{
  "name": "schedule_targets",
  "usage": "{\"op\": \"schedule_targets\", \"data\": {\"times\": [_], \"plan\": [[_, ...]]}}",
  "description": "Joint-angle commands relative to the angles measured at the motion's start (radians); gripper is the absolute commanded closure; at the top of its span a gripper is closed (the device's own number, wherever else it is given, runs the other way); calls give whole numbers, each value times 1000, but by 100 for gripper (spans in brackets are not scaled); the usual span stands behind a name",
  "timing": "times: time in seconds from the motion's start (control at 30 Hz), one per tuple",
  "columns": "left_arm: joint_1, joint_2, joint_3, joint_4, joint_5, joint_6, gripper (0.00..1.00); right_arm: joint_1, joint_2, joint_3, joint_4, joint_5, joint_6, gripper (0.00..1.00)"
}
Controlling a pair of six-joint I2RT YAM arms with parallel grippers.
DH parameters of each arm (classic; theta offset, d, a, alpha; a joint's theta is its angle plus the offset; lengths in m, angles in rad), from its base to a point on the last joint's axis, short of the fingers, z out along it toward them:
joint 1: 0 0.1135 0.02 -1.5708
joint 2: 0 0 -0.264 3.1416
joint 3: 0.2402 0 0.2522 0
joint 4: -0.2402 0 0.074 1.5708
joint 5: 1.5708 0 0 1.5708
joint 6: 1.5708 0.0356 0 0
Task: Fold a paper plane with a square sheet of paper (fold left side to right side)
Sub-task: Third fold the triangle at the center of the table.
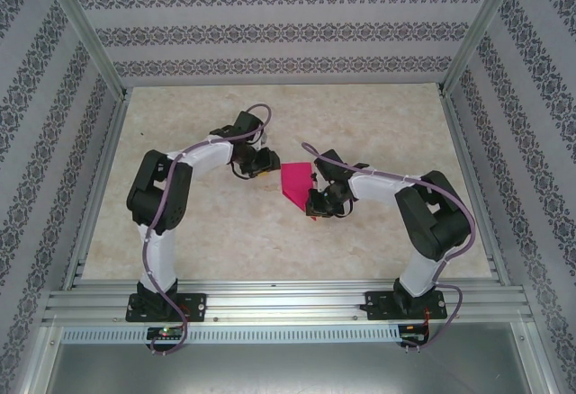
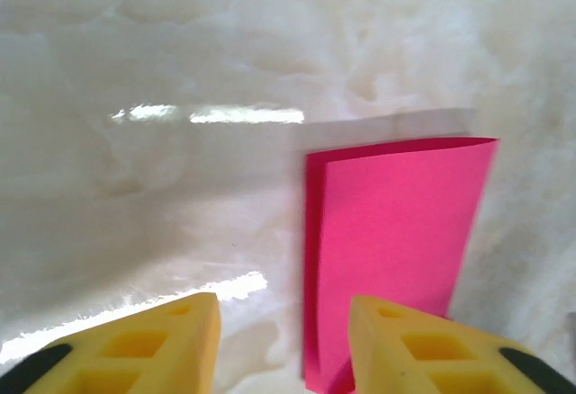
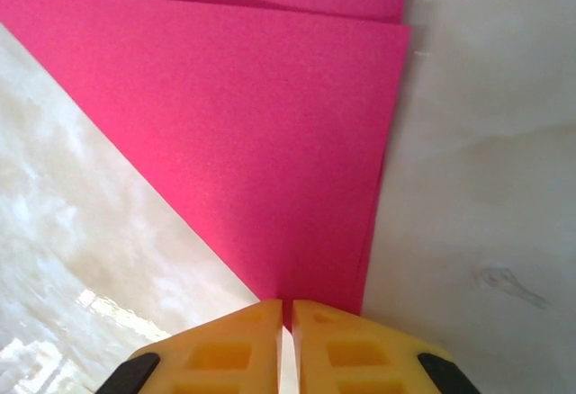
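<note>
So the pink sheet [image 1: 294,182] is sitting pretty much dead centre of the table [image 1: 189,241], well away from all four edges. It's folded over on itself. From the left wrist cam you can see two layers, with the upper flap stopping a little short of the lower one along the left side, so a thin strip of the bottom layer peeks out. The far end bows up off the surface a bit instead of lying flat.

The right gripper [image 3: 286,308] has its yellow fingers [image 3: 229,349] squeezed nearly together, and one corner of the sheet runs right into the slit between them, but it's not pinching the paper at that corner. From above, that's the corner pointing toward the near edge of the table.

The left gripper [image 2: 283,308] is on the other side of the sheet, fingers about half open with bare table and a bit of the paper's edge between them. Its right finger [image 2: 423,349] overlaps the paper's near end in the wrist view. Might be touching, can't really tell from that angle.
</note>
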Motion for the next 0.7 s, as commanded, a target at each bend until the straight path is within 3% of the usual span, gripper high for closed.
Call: {"op": "schedule_targets", "data": {"times": [0.0, 0.33, 0.67], "plan": [[-3, -116, -45, 10, -23, 0, 53, 4, -44, -17, -52, 78, -34, 84], [-3, -327, -193, 29, -91, -15, 33, 2, -59, -5, -45, 70, -37, 83], [-3, -487, -430, 164, -94, -105, 26, 0, -110, 9, -44, 78, -55, 80]]}}
